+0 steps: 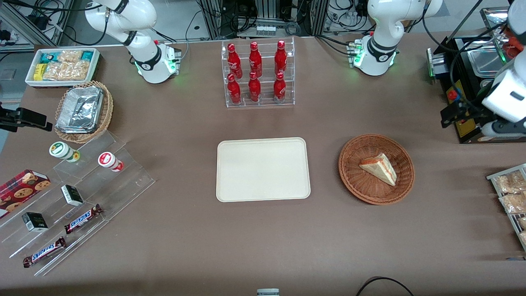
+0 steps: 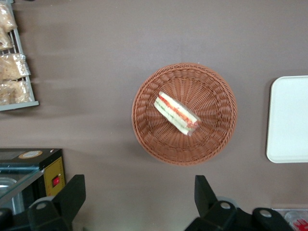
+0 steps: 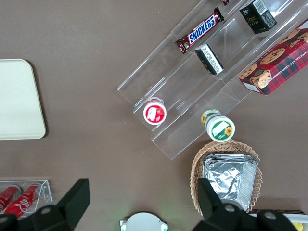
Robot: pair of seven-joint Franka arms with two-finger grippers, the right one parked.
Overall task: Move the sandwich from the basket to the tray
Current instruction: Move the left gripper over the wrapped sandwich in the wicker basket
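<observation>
The sandwich [image 1: 380, 167] [image 2: 176, 113], a white bread wedge with red and green layers along its edge, lies inside the round reddish-brown basket [image 1: 349, 172] [image 2: 144, 130]. The cream tray [image 1: 263, 169] [image 2: 288, 120] sits flat mid-table beside the basket, toward the parked arm's end, with nothing on it. My left gripper [image 2: 139, 192] hangs open and holds nothing, high above bare tablecloth just outside the basket's rim. In the front view the left arm [image 1: 507, 96] hangs at the working arm's end of the table, farther from the camera than the basket.
A black machine [image 1: 472, 70] stands under the left arm. A rack of snack packets [image 1: 511, 193] [image 2: 14, 62] lies at the working arm's end. An acrylic rack of red bottles [image 1: 258, 74] stands farther from the camera than the tray. Acrylic steps with snacks [image 1: 74, 193] are toward the parked arm's end.
</observation>
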